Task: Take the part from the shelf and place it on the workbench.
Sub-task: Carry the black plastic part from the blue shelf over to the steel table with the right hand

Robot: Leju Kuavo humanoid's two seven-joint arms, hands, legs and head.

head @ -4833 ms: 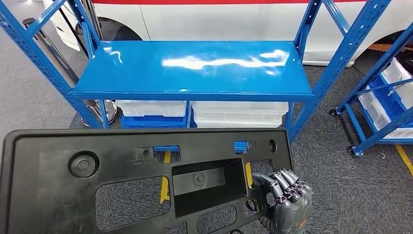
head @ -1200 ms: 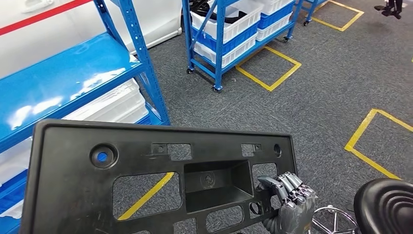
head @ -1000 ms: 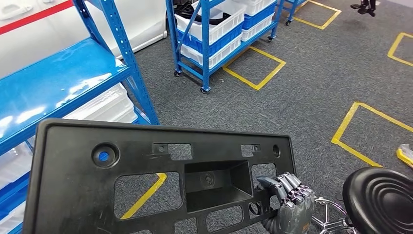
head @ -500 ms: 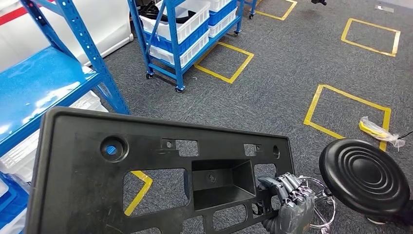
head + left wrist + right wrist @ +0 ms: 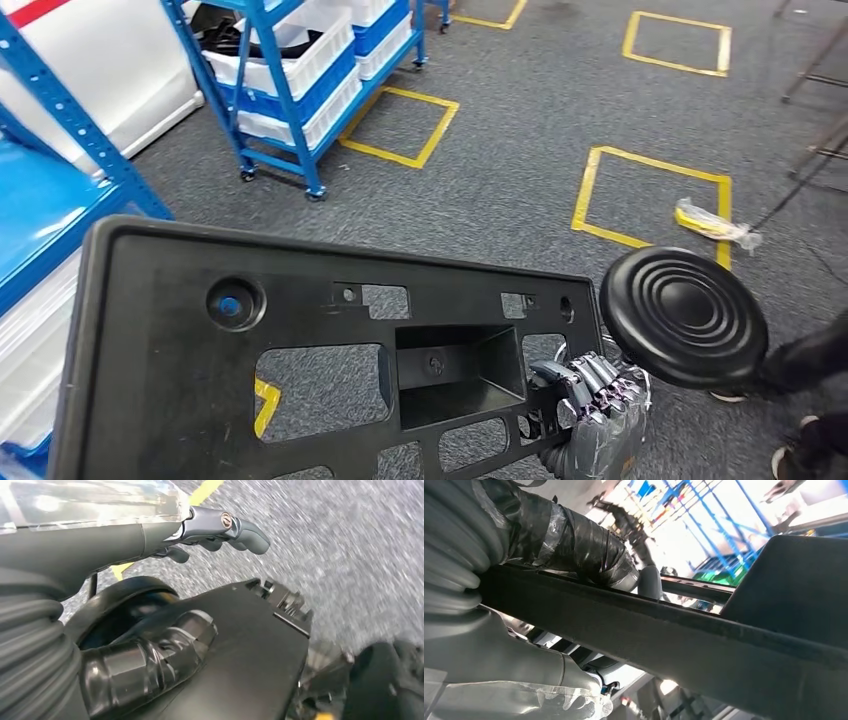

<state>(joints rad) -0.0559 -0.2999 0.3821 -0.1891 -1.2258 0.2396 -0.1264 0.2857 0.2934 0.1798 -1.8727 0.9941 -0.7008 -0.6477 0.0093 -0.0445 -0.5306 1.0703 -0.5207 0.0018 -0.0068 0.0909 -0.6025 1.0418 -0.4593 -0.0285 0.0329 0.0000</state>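
Right now the black plastic part (image 5: pixel 320 360) is carried flat in front of the robot, its long axis running side to side, broad face up, slightly tilted. It is a wide panel with a raised rim, a recessed box in the middle, a round boss and several cut-outs. The right robot hand (image 5: pixel 597 405) grips its right edge, fingers curled over the rim. The left robot hand (image 5: pixel 150 655) presses its thumb on the panel. Below lie grey carpet (image 5: pixel 520 150) and a black round stool (image 5: pixel 684 316).
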